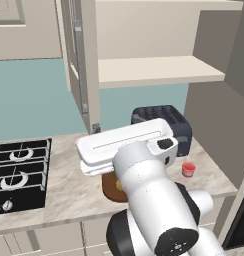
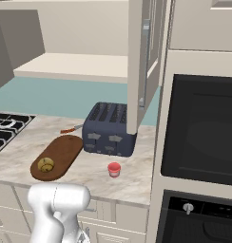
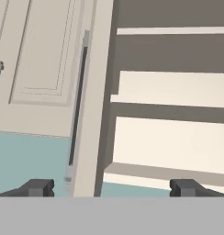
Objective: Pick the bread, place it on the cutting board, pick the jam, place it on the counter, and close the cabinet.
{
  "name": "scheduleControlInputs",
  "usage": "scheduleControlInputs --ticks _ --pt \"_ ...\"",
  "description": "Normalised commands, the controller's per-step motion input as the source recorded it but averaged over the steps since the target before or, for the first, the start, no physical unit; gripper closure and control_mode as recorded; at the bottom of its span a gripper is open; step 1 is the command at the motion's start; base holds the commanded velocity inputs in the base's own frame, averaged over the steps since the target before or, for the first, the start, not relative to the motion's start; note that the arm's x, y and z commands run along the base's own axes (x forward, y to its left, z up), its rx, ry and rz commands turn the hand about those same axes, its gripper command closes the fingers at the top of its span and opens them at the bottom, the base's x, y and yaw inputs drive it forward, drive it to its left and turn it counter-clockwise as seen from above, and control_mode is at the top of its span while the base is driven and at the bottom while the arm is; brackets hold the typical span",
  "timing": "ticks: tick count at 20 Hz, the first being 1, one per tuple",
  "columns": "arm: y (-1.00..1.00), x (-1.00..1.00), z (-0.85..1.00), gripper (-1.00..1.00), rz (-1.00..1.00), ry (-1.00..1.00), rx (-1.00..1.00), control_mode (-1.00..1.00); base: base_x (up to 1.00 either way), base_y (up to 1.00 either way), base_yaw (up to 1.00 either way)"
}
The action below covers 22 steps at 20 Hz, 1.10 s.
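Wide-open gripper (image 3: 111,187) just before the cabinet (image 3: 40,59) door edge, handle (image 3: 77,105) between fingertips

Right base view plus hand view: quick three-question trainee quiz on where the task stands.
1. True or false: the bread lies on the cutting board.
2. The jam stands: A) on the cabinet shelf, B) on the counter in front of the toaster, C) on the stove.
3. Fill in: the cabinet door is ____, and the hand's fingers are spread with nothing between them.

Key: 1 true; 2 B; 3 open.
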Motion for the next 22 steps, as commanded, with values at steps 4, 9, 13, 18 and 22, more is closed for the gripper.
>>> scheduleControlInputs --ticks 4,9,13,18,22 --pt "0.13 0.02 0.0 -1.0 0.0 -0.01 0.0 -1.0 0.0 0.0 0.0" --pt "0.14 0.05 -0.01 -1.0 0.0 -0.01 0.0 -1.0 0.0 0.0 0.0" --pt "0.09 0.06 -0.01 -1.0 0.0 -0.03 0.0 -1.0 0.0 0.0 0.0" --pt "0.08 0.07 -0.01 -1.0 0.0 -0.03 0.0 -1.0 0.0 0.0 0.0" --pt "0.1 0.09 -0.03 -1.0 0.0 -0.02 0.0 -1.0 0.0 0.0 0.0"
